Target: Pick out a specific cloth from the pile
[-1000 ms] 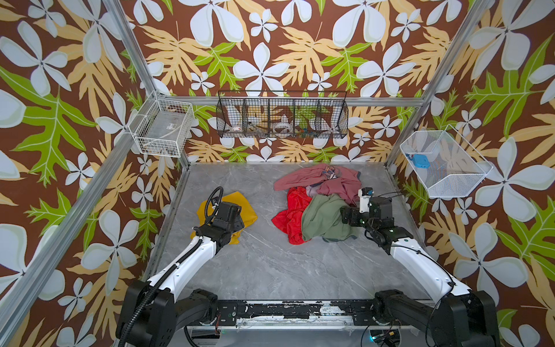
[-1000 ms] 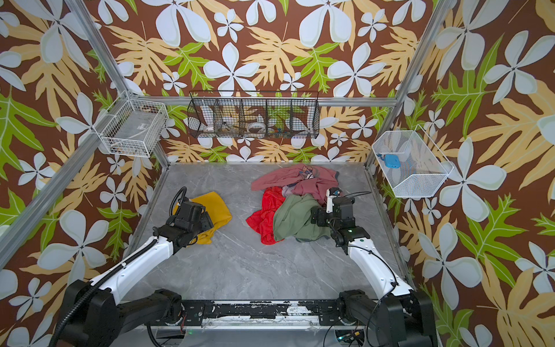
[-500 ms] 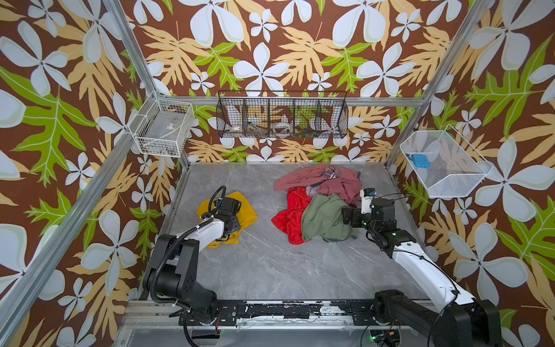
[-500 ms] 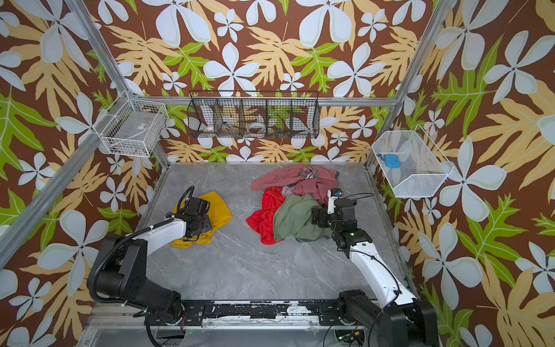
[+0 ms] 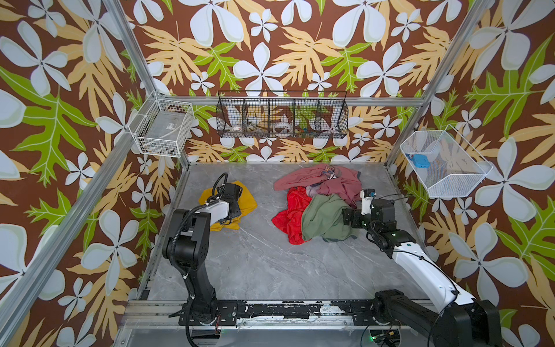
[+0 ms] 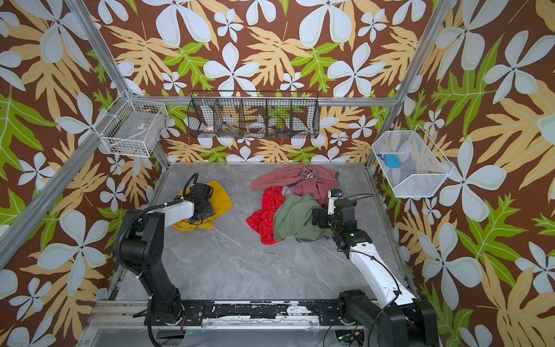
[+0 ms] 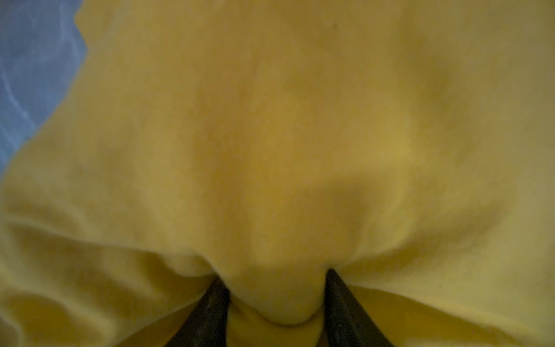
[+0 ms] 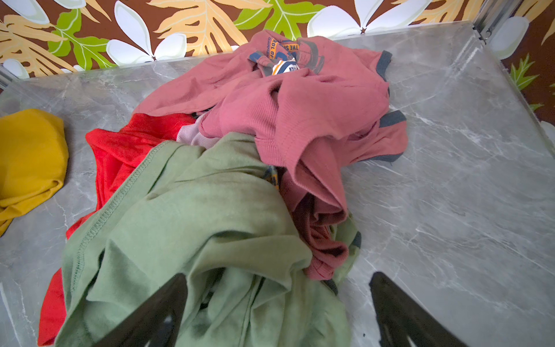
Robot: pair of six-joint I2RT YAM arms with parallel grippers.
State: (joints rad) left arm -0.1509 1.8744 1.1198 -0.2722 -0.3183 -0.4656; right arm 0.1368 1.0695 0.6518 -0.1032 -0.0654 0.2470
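Left arm has lowered; left end effector (image 7: 274, 275) pinching a yellow cloth (image 5: 249, 199) fold.
Cloth well clear of the pile (image 5: 324, 216): pick is only starting. Right end effector (image 8: 277, 275) wide, empty.

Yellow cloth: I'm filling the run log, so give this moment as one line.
left claw: pinching yellow cloth, apart from pile | right claw: open at green cloth

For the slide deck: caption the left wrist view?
Left gripper astride a bunched fold of the mustard-yellow cloth.
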